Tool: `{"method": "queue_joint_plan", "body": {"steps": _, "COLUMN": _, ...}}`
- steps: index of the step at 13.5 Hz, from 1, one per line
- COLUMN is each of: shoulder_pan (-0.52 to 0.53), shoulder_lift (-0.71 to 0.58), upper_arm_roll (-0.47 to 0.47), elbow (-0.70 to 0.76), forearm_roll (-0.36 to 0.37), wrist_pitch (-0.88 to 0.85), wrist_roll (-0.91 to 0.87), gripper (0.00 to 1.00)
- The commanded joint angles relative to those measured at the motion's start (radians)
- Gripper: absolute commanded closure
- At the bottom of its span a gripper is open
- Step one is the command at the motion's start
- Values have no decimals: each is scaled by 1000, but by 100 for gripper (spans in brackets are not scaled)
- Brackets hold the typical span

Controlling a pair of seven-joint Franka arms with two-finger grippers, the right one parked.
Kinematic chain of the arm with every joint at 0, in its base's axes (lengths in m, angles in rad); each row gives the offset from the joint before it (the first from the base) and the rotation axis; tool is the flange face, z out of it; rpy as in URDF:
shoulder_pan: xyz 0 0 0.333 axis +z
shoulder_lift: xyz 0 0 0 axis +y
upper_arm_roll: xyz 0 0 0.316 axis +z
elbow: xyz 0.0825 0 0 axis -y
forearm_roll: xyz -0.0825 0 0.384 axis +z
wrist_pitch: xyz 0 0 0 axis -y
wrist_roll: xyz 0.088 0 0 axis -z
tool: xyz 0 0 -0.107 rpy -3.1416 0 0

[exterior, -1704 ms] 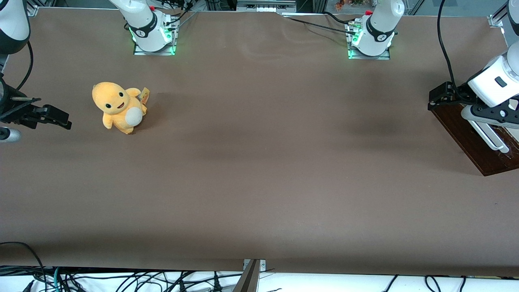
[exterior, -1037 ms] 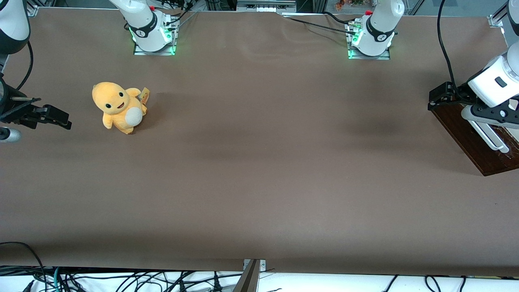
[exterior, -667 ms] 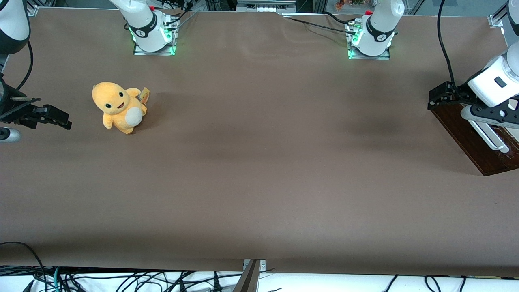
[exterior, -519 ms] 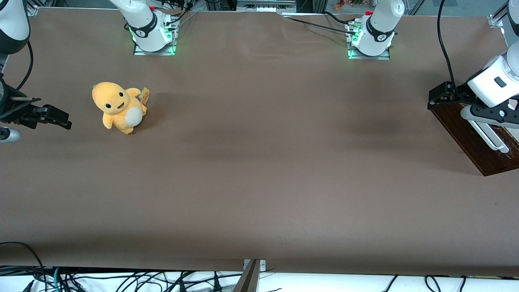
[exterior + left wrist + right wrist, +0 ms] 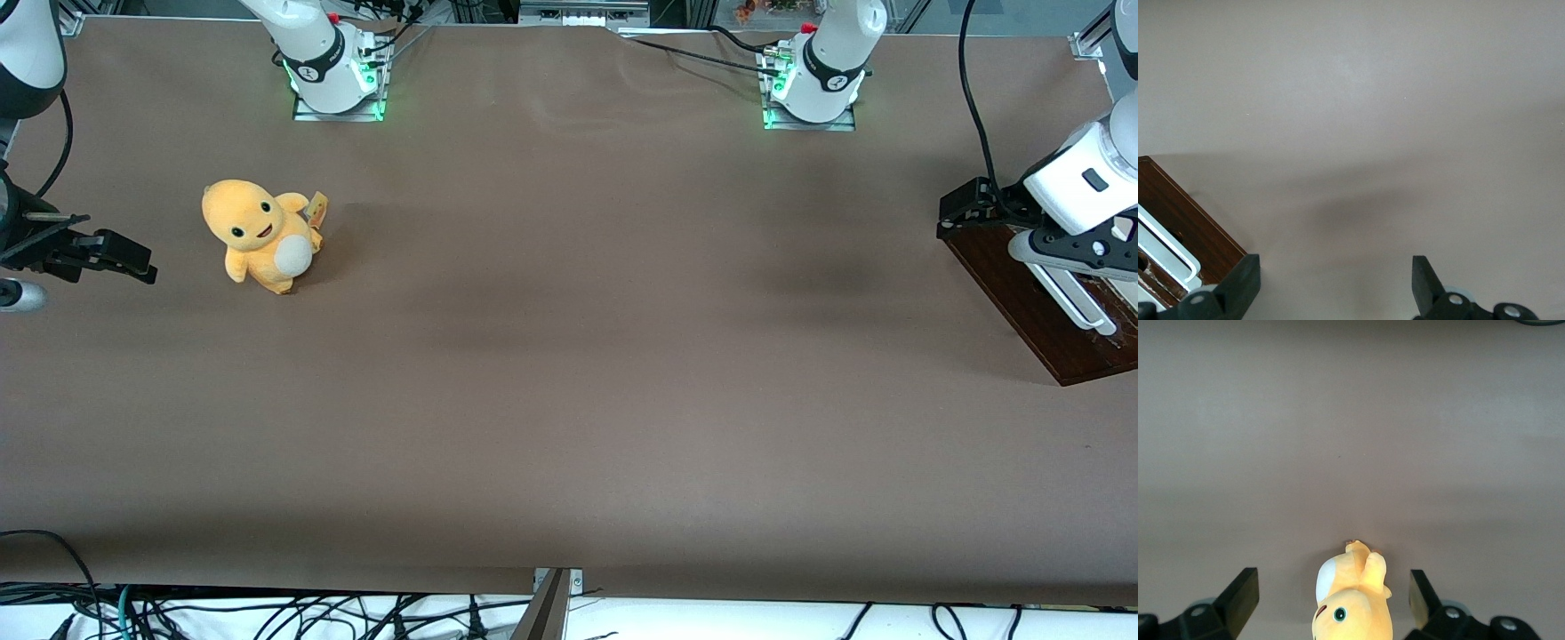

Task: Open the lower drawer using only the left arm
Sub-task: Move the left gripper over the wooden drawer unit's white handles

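The lower drawer's dark brown glossy front [image 5: 1022, 289] with its white bar handle [image 5: 1071, 302] stands at the working arm's end of the table. The left arm's white wrist [image 5: 1080, 182] hangs over it. The black gripper [image 5: 965, 209] sits at the drawer front's corner that is farthest from the front camera. In the left wrist view the gripper [image 5: 1335, 267] is open and empty over bare table. The drawer front [image 5: 1188, 220] and handle [image 5: 1161, 243] lie just outside one fingertip [image 5: 1241, 283]. The drawer's inside is hidden.
A yellow plush toy [image 5: 260, 233] sits on the brown table toward the parked arm's end; it also shows in the right wrist view [image 5: 1351, 600]. Two white arm bases with green lights [image 5: 333, 76] [image 5: 813, 80] stand at the edge farthest from the front camera.
The left arm's wrist has shifted very slightly toward the middle of the table. The drawer front and the plush toy have not moved.
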Motion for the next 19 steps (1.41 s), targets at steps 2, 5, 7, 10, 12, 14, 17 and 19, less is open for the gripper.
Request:
{"method": "queue_joint_plan", "body": {"steps": 2, "shoulder_pan": 10, "shoulder_lift": 10, "upper_arm_roll": 1, "elbow": 1, "forearm_roll": -16, "wrist_pitch": -11, "wrist_roll": 4, "gripper": 0}}
{"method": "queue_joint_plan", "body": {"steps": 5, "shoulder_pan": 14, "shoulder_lift": 45, "upper_arm_roll": 4, "elbow": 5, "forearm_roll": -4, "wrist_pitch": -33, "wrist_roll": 1, "gripper": 0}}
{"method": "queue_joint_plan", "body": {"steps": 7, "shoulder_pan": 14, "shoulder_lift": 79, "upper_arm_roll": 8, "elbow": 7, "forearm_roll": -2, "wrist_pitch": -79, "wrist_roll": 3, "gripper": 0}}
{"method": "queue_joint_plan", "body": {"steps": 10, "shoulder_pan": 14, "shoulder_lift": 183, "upper_arm_roll": 11, "elbow": 10, "forearm_roll": 80, "wrist_pitch": -142, "wrist_roll": -17, "gripper": 0}}
{"method": "queue_joint_plan", "body": {"steps": 12, "shoulder_pan": 4, "shoulder_lift": 241, "upper_arm_roll": 10, "elbow": 10, "forearm_roll": 267, "wrist_pitch": -143, "wrist_roll": -34, "gripper": 0}}
{"method": "queue_joint_plan", "body": {"steps": 14, "shoulder_pan": 7, "shoulder_lift": 310, "upper_arm_roll": 11, "elbow": 15, "forearm_roll": 393, "wrist_pitch": -140, "wrist_roll": -33, "gripper": 0}}
{"method": "queue_joint_plan", "body": {"steps": 17, "shoulder_pan": 9, "shoulder_lift": 412, "upper_arm_roll": 10, "elbow": 22, "forearm_roll": 644, "wrist_pitch": -139, "wrist_roll": -29, "gripper": 0}}
{"method": "queue_joint_plan", "body": {"steps": 19, "shoulder_pan": 9, "shoulder_lift": 465, "upper_arm_roll": 11, "elbow": 22, "forearm_roll": 736, "wrist_pitch": -139, "wrist_roll": -45, "gripper": 0}}
